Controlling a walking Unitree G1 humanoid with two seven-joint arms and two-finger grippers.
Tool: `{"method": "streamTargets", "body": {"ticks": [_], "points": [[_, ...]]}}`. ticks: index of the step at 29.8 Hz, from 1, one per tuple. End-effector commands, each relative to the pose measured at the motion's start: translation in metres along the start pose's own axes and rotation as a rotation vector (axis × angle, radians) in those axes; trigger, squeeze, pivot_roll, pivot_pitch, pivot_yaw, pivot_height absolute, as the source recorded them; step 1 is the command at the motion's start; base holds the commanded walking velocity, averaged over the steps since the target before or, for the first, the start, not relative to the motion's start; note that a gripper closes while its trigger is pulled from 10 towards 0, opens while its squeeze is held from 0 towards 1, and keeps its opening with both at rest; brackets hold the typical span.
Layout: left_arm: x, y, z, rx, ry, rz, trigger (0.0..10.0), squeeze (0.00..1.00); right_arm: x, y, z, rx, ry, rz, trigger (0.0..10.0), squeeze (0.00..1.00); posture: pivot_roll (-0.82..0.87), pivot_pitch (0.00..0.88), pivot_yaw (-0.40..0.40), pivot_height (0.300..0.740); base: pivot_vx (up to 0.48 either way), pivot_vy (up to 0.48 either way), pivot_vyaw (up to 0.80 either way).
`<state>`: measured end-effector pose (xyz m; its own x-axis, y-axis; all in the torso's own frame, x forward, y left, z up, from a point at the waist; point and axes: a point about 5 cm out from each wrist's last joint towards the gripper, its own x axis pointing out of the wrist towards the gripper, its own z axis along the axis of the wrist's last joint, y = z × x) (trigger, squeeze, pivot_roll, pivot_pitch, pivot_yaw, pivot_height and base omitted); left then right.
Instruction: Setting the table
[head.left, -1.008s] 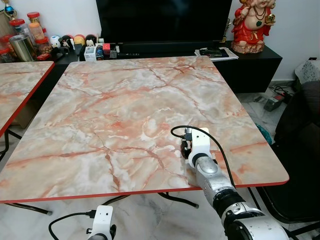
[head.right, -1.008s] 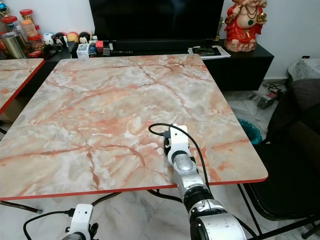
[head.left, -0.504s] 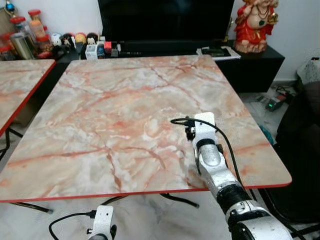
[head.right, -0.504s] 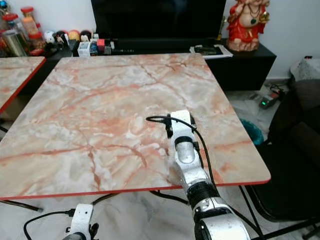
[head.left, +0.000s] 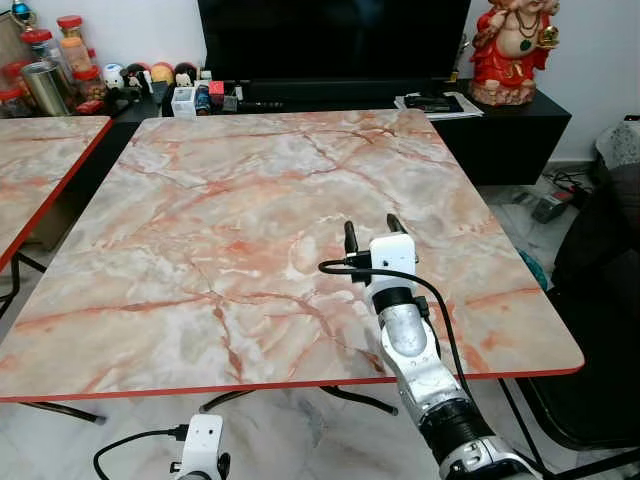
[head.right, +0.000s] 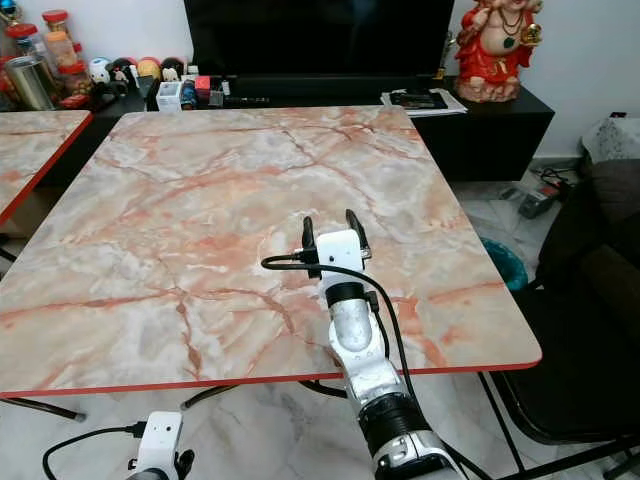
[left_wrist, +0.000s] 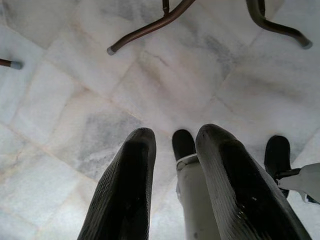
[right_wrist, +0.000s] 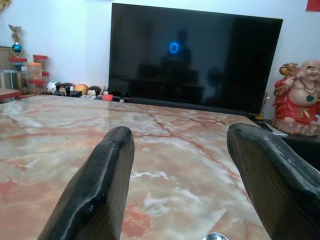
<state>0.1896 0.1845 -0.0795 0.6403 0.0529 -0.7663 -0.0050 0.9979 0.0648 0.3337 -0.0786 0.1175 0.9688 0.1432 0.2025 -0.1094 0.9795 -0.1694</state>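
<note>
Left eye view: jars (head.left: 52, 62) beside television (head.left: 333, 42).

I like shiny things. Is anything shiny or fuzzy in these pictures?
Right wrist view: the table gleams, the dark TV mirrors a blue ring, and the close fingers look soft. Left eye view: sharp and evenly lit. Left wrist view: pale floor, fingers blurry.

You've got bright, even indoor light; head views are sharp, no motion blur. The counter (head.left: 250, 200) has a soft sheen, no hard glare. Its far edge bows a little from lens distortion. The TV (right_wrist: 195, 55) is dark, with a small blue ring reflection. In both wrist views the close fingers (right_wrist: 95, 185) read slightly soft. The floor (left_wrist: 75, 100) is evenly lit, shadows faint.
</note>
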Motion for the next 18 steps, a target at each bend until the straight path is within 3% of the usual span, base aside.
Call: {"method": "streamTargets", "body": {"ticks": [1, 6, 10, 16, 18], "points": [[0.000, 0.004, -0.001, -0.013, 0.004, 0.012, 10.0, 0.00, 0.001, 0.000, 0.008, 0.031, -0.039, 0.005, 10.0, 0.00, -0.02, 0.000, 0.009, 0.740, 0.000, 0.480, 0.00], [-0.001, 0.006, -0.002, -0.010, 0.005, 0.015, 10.0, 0.00, 0.001, 0.003, 0.010, 0.040, -0.061, 0.041, 10.0, 0.00, -0.02, 0.000, 0.012, 0.740, 0.000, 0.480, 0.00], [-0.002, 0.011, -0.004, -0.019, 0.002, 0.040, 10.0, 0.00, -0.001, 0.008, 0.007, -0.017, -0.041, 0.072, 10.0, 0.00, -0.02, 0.000, 0.012, 0.740, 0.000, 0.480, 0.00], [-0.002, 0.014, -0.005, -0.022, 0.005, 0.043, 10.0, 0.00, -0.003, 0.011, 0.010, -0.009, -0.075, 0.106, 10.0, 0.00, -0.02, 0.000, 0.015, 0.740, 0.000, 0.480, 0.65], [-0.003, 0.015, -0.006, -0.018, 0.006, 0.044, 10.0, 0.00, -0.002, 0.009, 0.010, 0.008, -0.071, 0.095, 10.0, 0.00, -0.02, 0.000, 0.020, 0.740, 0.000, 0.480, 0.00]]}}
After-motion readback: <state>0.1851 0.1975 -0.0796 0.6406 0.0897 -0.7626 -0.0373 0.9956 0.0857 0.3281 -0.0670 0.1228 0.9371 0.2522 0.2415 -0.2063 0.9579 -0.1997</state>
